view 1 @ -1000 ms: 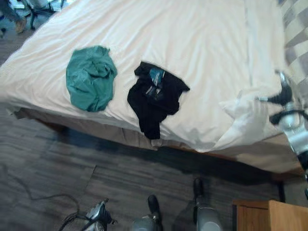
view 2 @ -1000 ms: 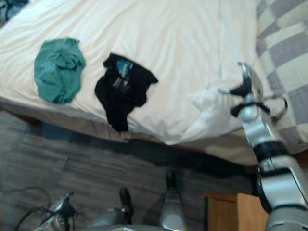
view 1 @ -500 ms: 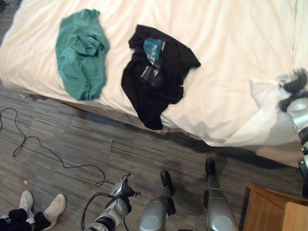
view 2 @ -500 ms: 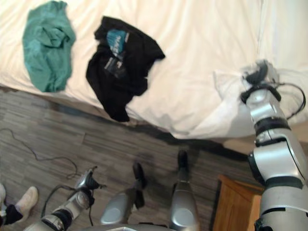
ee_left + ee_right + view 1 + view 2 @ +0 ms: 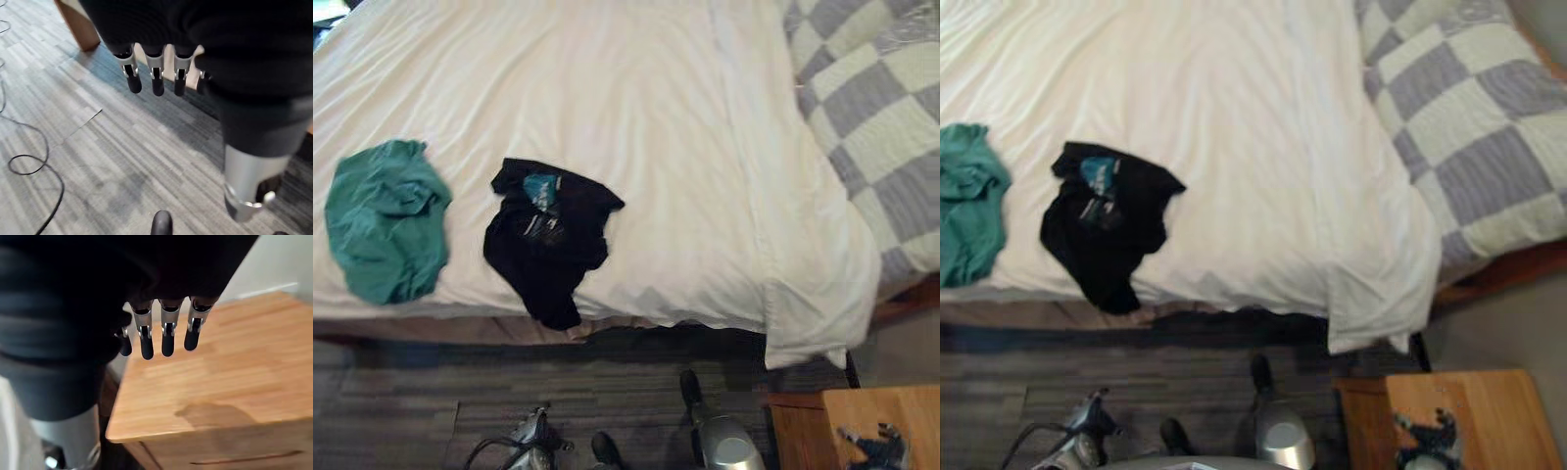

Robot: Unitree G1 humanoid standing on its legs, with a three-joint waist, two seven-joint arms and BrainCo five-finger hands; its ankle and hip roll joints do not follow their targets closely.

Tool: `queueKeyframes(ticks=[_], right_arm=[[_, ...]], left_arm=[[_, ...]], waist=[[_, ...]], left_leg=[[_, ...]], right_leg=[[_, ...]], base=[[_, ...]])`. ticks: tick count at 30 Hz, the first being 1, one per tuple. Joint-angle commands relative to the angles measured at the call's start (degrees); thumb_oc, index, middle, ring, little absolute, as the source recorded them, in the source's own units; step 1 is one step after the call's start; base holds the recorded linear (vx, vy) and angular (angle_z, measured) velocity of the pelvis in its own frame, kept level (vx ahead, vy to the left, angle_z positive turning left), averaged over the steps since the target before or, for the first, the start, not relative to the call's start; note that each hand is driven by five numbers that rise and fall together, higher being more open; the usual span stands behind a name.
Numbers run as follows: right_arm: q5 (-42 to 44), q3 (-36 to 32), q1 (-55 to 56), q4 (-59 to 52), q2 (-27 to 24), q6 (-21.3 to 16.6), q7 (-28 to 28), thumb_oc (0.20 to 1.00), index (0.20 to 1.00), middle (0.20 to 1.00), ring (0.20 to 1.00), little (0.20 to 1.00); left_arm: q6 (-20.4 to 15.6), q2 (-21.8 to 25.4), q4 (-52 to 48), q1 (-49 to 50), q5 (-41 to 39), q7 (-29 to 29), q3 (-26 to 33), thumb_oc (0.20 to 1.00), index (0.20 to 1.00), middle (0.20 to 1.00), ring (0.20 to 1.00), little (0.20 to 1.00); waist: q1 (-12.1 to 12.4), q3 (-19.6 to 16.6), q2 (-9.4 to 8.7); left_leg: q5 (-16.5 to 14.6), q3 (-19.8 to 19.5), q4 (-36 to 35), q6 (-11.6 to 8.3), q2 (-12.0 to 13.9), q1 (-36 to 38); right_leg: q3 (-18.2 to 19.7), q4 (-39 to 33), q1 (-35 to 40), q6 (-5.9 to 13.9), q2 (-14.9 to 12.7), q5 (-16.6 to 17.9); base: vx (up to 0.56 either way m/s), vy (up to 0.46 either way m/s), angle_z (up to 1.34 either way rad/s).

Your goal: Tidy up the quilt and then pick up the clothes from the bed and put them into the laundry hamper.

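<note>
Left hand (image 5: 154, 73) held over floor (image 5: 98, 161), fingers relaxed, nothing gripped. Right hand (image 5: 164, 330) hung above wooden nightstand (image 5: 230, 382), fingers loose, empty. Black shirt (image 5: 546, 235) and green shirt (image 5: 384, 220) left on white quilt (image 5: 636, 147), well apart from both hands.

silver dark-tipped fingers (image 5: 166, 339), dark ribbed cover
</note>
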Motion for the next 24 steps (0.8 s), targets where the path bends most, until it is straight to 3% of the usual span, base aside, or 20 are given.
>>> queueKeyframes(ticks=[1, 2, 5, 6, 9, 10, 13, 17, 19, 20, 23, 24], right_arm=[[-5.4, -2.5, -9.1, -5.6, -9.8, -1.3, -3.7, 1.000, 1.000, 1.000, 1.000, 1.000], [-6.5, -3.3, -12.5, -9.5, -13.9, -1.8, -5.4, 0.200, 0.200, 0.200, 0.200, 0.200], [-7.5, -2.3, -21.2, -14.3, -21.3, -2.6, -6.3, 0.200, 0.200, 0.200, 0.200, 0.200], [-6.9, 2.0, -31.9, -14.9, -25.3, -2.8, -6.9, 0.200, 0.200, 0.200, 0.200, 0.200], [-6.1, 5.9, -38.8, -12.0, -26.4, -2.5, -7.5, 0.200, 0.200, 0.200, 0.200, 0.200], [-3.5, 9.4, -45.4, -5.1, -26.7, -2.2, -7.7, 0.200, 0.200, 0.200, 0.200, 0.200], [-0.1, 12.2, -51.1, 3.6, -26.3, -2.4, -7.8, 0.200, 0.200, 0.200, 0.200, 0.200], [4.7, 12.9, -54.6, 15.6, -23.2, -1.8, -8.3, 0.200, 0.200, 0.200, 0.200, 0.200], [8.7, 11.0, -48.5, 24.1, -15.2, -1.2, -6.0, 0.200, 0.200, 0.200, 0.200, 0.200], [8.7, 11.0, -48.5, 24.1, -15.1, -1.2, -6.0, 0.200, 0.200, 0.200, 0.200, 0.200], [9.5, 8.0, -34.4, 27.1, -5.2, -0.8, -3.7, 0.200, 0.200, 0.200, 0.200, 0.200], [9.5, 7.9, -34.3, 27.1, -5.1, -0.7, -3.7, 0.200, 0.200, 0.200, 0.200, 0.200]], left_arm=[[-0.4, 0.9, 0.8, -1.5, 2.0, 0.7, -2.3, 1.000, 1.000, 1.000, 1.000, 1.000], [-0.7, 0.7, 0.9, -2.2, 3.2, 0.2, -4.2, 1.000, 1.000, 1.000, 1.000, 1.000], [-0.8, 0.8, 1.1, -3.8, 3.5, -0.3, -5.4, 1.000, 1.000, 1.000, 1.000, 1.000], [-0.7, 1.3, 1.2, -4.9, 2.3, -0.2, -6.3, 1.000, 1.000, 1.000, 1.000, 1.000], [-0.7, 1.6, 1.0, -5.8, 1.6, 0.2, -7.0, 1.000, 1.000, 1.000, 1.000, 1.000], [-0.9, 1.9, 0.6, -6.8, 0.0, 1.0, -8.2, 1.000, 1.000, 1.000, 1.000, 1.000], [-1.3, 2.1, 0.6, -8.0, -1.7, 1.8, -8.8, 1.000, 1.000, 1.000, 1.000, 1.000], [-1.4, 1.9, 0.2, -9.2, -3.9, 3.1, -9.9, 1.000, 1.000, 1.000, 1.000, 1.000], [-0.4, 0.9, 1.3, -9.9, -4.4, 3.8, -9.4, 1.000, 1.000, 1.000, 1.000, 1.000], [-0.4, 1.0, 1.3, -9.9, -4.4, 3.8, -9.4, 1.000, 1.000, 1.000, 1.000, 1.000], [0.9, -0.9, 4.0, -9.0, -2.7, 4.1, -7.6, 1.000, 1.000, 1.000, 1.000, 1.000], [0.9, -0.9, 4.0, -9.0, -2.7, 4.1, -7.6, 1.000, 1.000, 1.000, 1.000, 1.000]], waist=[[2.0, 0.6, 0.90], [2.3, 1.2, 0.68], [3.6, 2.3, 0.81], [5.5, 4.3, 1.90], [6.3, 5.3, 2.81], [7.4, 6.8, 3.92], [7.5, 7.8, 4.95], [7.9, 9.7, 6.57], [7.8, 10.7, 7.19], [7.9, 10.6, 7.16], [6.5, 9.8, 6.45], [6.6, 9.7, 6.43]], left_leg=[[-2.4, -3.0, 0.1, -1.41, 2.7, 0.1], [-2.5, -2.8, 0.1, -1.26, 2.4, 0.2], [-2.2, -3.0, 0.3, -1.23, 2.0, -0.5], [-1.7, -4.2, 0.8, -1.25, 1.5, -2.5], [-1.1, -4.7, 1.3, -1.39, 1.3, -4.6], [-0.7, -5.4, 2.3, -1.49, 0.8, -6.8], [-0.5, -5.9, 3.6, -1.65, 0.8, -9.1], [-0.7, -6.6, 6.6, -1.75, 0.8, -12.4], [-1.7, -7.5, 9.1, -1.55, 1.2, -13.7], [-1.6, -7.5, 9.1, -1.55, 1.2, -13.9], [-2.2, -7.2, 7.9, -1.22, 0.9, -11.7], [-2.0, -7.2, 7.8, -1.22, 1.0, -11.8]], right_leg=[[0.7, 6.6, -0.1, 5.41, -2.0, -11.3], [1.3, 7.1, -0.6, 5.66, -2.1, -11.2], [1.8, 7.6, -1.9, 5.74, -2.3, -11.1], [1.5, 8.4, -3.5, 5.53, -2.8, -11.4], [1.3, 8.9, -5.3, 5.23, -3.1, -11.0], [1.0, 9.9, -6.9, 5.06, -3.3, -11.1], [0.7, 11.4, -8.9, 5.02, -3.4, -11.3], [0.3, 14.5, -11.5, 4.78, -3.5, -12.6], [-0.4, 17.1, -12.6, 4.51, -3.7, -13.9], [-0.3, 17.0, -12.8, 4.46, -3.6, -13.7], [-1.1, 15.4, -10.5, 4.51, -3.6, -13.4], [-1.1, 15.1, -10.5, 4.47, -3.5, -13.2]], base=[[-0.05, 0.057, -0.09], [-0.09, 0.053, -0.14], [-0.11, 0.000, -0.21], [-0.13, -0.041, 0.17], [-0.12, -0.037, 0.23], [-0.13, -0.044, 0.56], [-0.07, -0.031, 0.38], [-0.06, -0.023, 0.18], [-0.03, -0.034, -0.02], [0.00, -0.001, 0.05], [0.05, 0.053, 0.17], [0.08, 0.067, 0.18]])
